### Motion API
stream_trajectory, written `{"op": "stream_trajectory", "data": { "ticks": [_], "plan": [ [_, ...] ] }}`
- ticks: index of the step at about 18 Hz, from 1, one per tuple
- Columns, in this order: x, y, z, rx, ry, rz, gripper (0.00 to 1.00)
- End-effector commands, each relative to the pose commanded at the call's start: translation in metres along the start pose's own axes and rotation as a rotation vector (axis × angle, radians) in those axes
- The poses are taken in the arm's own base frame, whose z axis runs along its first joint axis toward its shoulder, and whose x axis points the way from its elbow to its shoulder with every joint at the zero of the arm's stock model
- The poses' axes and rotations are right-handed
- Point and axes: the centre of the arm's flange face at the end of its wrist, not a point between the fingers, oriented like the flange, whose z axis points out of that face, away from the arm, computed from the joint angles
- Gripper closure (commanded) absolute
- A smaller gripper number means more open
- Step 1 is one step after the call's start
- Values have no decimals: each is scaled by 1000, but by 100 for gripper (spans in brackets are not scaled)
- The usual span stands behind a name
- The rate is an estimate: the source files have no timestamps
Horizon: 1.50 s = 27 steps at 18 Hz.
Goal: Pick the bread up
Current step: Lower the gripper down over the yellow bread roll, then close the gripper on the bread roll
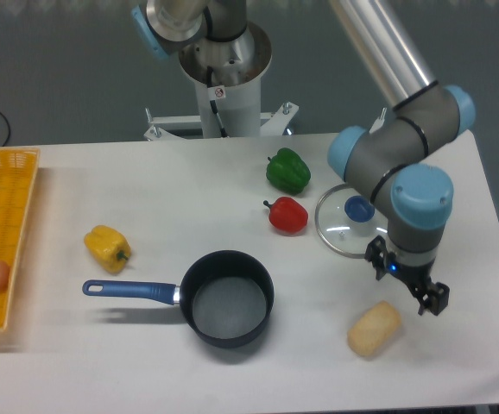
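I am holding my black two-finger gripper (pixel 428 299) just above and right of the small pale tan spongy bread loaf (pixel 375 328), which is lying slanted on the white table (pixel 146 181); my fingers are wide open.

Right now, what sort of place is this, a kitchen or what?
Probably a robotics lab bench, not a kitchen: an arm's pedestal is bolted at a plain white table, and the peppers, pot and bread are spread out like test props.
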Motion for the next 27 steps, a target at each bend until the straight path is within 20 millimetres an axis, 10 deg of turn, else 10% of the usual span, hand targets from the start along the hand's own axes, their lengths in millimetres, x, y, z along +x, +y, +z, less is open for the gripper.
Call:
{"op": "stream_trajectory", "data": {
  "ticks": [19,27],
  "plan": [
    [19,-20,45,-14,39,-36,0],
    [23,-20,39,-15,42,-33,50]
  ]
}}
